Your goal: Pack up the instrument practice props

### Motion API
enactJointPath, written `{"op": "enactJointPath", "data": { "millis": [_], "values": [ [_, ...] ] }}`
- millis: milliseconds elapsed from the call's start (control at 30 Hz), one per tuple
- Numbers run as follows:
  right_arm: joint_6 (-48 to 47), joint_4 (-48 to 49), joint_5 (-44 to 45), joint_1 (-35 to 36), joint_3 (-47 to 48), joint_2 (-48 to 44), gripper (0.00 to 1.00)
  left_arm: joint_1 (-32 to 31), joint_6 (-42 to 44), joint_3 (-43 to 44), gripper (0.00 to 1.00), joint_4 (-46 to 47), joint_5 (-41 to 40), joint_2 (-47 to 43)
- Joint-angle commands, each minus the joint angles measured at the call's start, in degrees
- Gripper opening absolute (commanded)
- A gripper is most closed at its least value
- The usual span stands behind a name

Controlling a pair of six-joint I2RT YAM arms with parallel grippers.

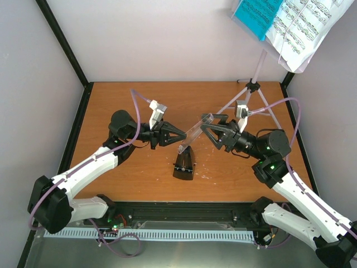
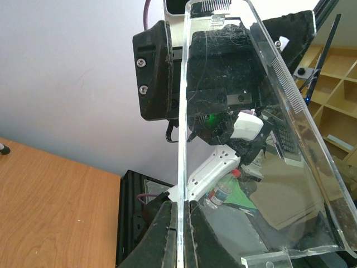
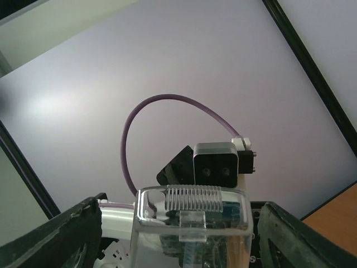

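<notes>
Grips first: left gripper (image 1: 183,137), just up-left of metronome (image 1: 184,166), clamped on lower edge of clear cover (image 1: 195,133). Cover held tilted just above metronome, which sits on table. Likely light, stiff, slick, easily scratched or cracked; best held by edges, gently. Right gripper (image 3: 182,209), up-right of metronome, spread around cover's top end, small gaps at both sides. Far right beyond metronome, stand (image 1: 252,86) with folder (image 1: 256,17) and sheets (image 1: 304,25).

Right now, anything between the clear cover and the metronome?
Nothing visible. The cover, tilted between the left gripper and right gripper, has its lower end just above the metronome on the table, and the top view shows nothing in that gap. The wrist views don't show the metronome.
</notes>
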Motion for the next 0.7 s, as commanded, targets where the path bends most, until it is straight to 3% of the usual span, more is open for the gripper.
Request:
{"op": "enactJointPath", "data": {
  "millis": [0,100,233,533,667],
  "values": [
    [0.04,1.6,0.28,1.33,-0.38,0.15,0.77,-0.62,0.99,2.18,0.0,1.41,0.09,-0.5],
    [-0.99,0.62,1.22,2.41,-0.25,0.37,0.81,-0.68,1.02,2.07,0.0,1.59,-0.02,-0.68],
    [-2.2,-0.17,2.28,3.89,0.03,1.14,0.79,-0.68,1.1,2.07,0.0,1.74,-0.35,-0.77],
    [-5.39,-1.44,3.64,5.7,0.01,1.67,0.54,-0.68,1.33,1.49,0.0,1.71,-0.87,-0.97],
    [-6.88,-1.65,5.26,5.79,-1.26,0.37,0.51,-0.68,2.24,1.19,0.04,0.86,-1.61,-0.88]
  ]
}}
